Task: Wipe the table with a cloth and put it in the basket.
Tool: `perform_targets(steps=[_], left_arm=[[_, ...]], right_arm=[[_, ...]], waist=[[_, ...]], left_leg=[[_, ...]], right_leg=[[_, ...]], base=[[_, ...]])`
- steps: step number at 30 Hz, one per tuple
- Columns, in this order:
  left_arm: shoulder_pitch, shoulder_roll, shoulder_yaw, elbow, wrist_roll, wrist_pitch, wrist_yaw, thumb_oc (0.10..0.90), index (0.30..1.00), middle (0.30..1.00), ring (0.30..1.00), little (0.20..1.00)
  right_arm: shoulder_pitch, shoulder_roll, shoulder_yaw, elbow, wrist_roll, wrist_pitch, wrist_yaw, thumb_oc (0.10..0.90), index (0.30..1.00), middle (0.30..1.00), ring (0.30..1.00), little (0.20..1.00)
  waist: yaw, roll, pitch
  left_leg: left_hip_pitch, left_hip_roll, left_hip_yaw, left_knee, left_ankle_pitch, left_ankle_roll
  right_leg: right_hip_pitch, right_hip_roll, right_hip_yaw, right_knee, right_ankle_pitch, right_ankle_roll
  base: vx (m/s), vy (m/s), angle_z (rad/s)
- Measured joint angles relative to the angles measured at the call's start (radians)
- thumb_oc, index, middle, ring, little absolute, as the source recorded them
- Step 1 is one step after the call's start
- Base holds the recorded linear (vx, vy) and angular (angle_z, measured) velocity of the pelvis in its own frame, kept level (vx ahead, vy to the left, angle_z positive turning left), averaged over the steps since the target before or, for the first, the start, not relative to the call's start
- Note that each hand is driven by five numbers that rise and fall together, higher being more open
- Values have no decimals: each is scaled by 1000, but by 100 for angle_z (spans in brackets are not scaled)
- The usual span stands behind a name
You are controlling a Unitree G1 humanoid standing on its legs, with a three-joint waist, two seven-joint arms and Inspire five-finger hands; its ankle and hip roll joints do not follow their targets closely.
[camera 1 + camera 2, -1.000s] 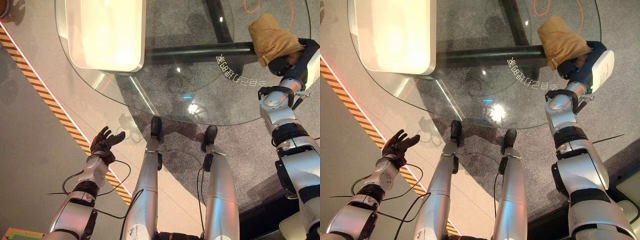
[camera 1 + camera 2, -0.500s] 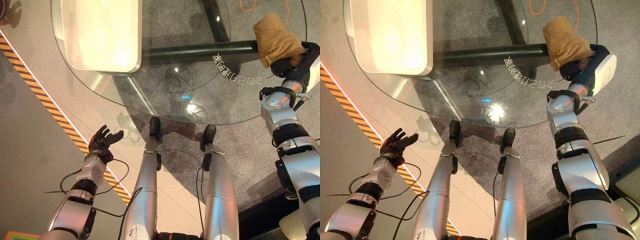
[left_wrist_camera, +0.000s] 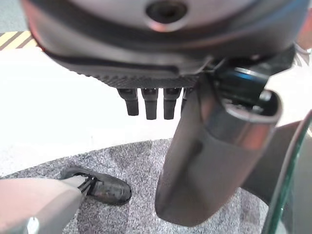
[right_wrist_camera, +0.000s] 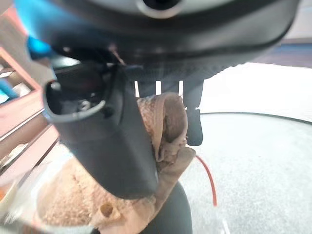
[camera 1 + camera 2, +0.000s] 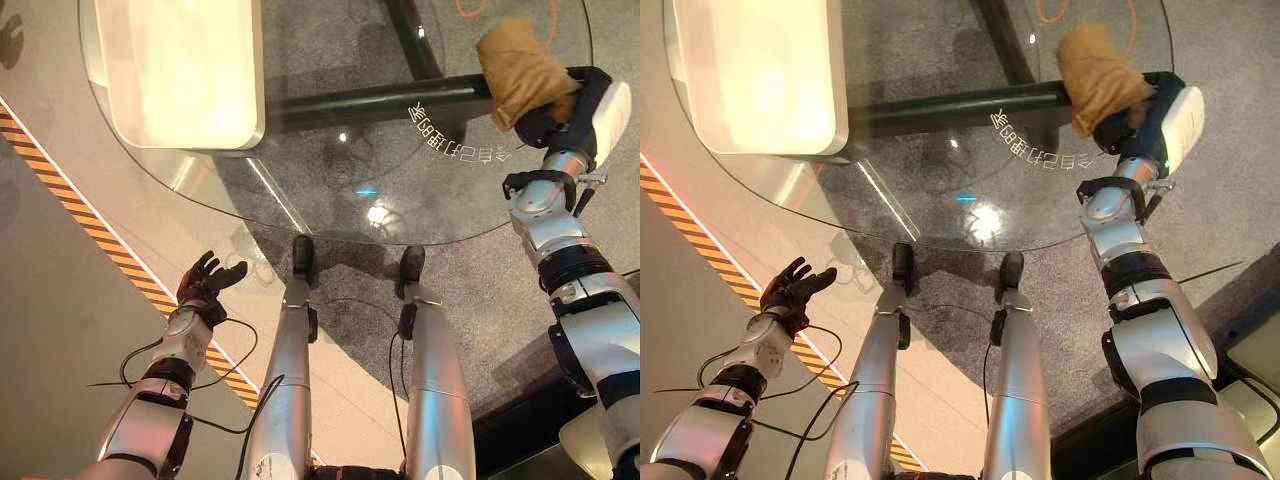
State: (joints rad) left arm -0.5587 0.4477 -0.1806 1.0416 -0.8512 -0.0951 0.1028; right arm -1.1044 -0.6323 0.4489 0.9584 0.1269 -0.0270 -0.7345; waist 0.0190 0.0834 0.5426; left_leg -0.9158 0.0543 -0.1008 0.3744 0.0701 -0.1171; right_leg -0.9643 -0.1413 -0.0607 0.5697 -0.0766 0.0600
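A tan cloth (image 5: 518, 68) lies bunched at the right edge of the round glass table (image 5: 330, 180). My right hand (image 5: 560, 110) grips it from the near side; in the right wrist view the thumb (image 4: 105, 136) and fingers (image 4: 192, 119) pinch the cloth (image 4: 165, 122) between them. A white basket (image 5: 180, 70) stands on the far left part of the table. Low at the left, off the table and above the floor, my left hand (image 5: 205, 283) hangs open with its fingers (image 3: 148, 102) straight and nothing in it.
A yellow and black striped line (image 5: 90, 230) runs across the floor at the left. A dark table frame bar (image 5: 370, 100) shows through the glass. An orange cable (image 5: 1040, 12) lies on the floor under the far right part of the table.
The whole picture has shifted left, so the camera has moved. My right hand keeps its hold on the cloth at the table's right edge. The left hand stays low and open.
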Motion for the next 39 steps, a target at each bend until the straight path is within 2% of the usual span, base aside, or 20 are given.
perform_targets(steps=[9,18,28,32,39], left_arm=[[2,-18,1,-1,2,-2,3,800,900,900,900,900],[9,-35,1,-2,5,-6,5,800,900,900,900,900],[11,-57,0,-4,7,-6,17,800,900,900,900,900],[11,-60,0,-4,8,-6,17,800,900,900,900,900],[11,-78,0,-5,11,-7,17,800,900,900,900,900]], right_arm=[[-1,-22,87,-97,-138,83,71,100,300,300,300,200],[-5,-36,172,-155,-247,120,150,100,300,300,300,200],[-5,-38,195,-218,-306,128,215,100,300,300,300,200],[-6,-36,237,-269,-327,127,264,100,300,300,300,200],[-3,14,282,-316,-367,110,335,100,300,300,300,200]], waist=[[5,3,-1],[22,8,-3],[34,12,-4],[35,14,-4],[47,14,-4]], left_leg=[[11,6,3,-10,6,-5],[42,14,3,-44,18,-10],[43,15,2,-42,21,-15],[44,15,2,-42,21,-15],[44,14,2,-41,21,-15]], right_leg=[[0,4,-1,6,2,-6],[1,8,-2,24,-13,-15],[1,8,-4,37,-16,-23],[1,8,-4,39,-17,-23],[1,7,-4,41,-17,-23]], base=[[0,1,0],[0,0,0],[0,0,0],[0,0,0],[0,0,0]])
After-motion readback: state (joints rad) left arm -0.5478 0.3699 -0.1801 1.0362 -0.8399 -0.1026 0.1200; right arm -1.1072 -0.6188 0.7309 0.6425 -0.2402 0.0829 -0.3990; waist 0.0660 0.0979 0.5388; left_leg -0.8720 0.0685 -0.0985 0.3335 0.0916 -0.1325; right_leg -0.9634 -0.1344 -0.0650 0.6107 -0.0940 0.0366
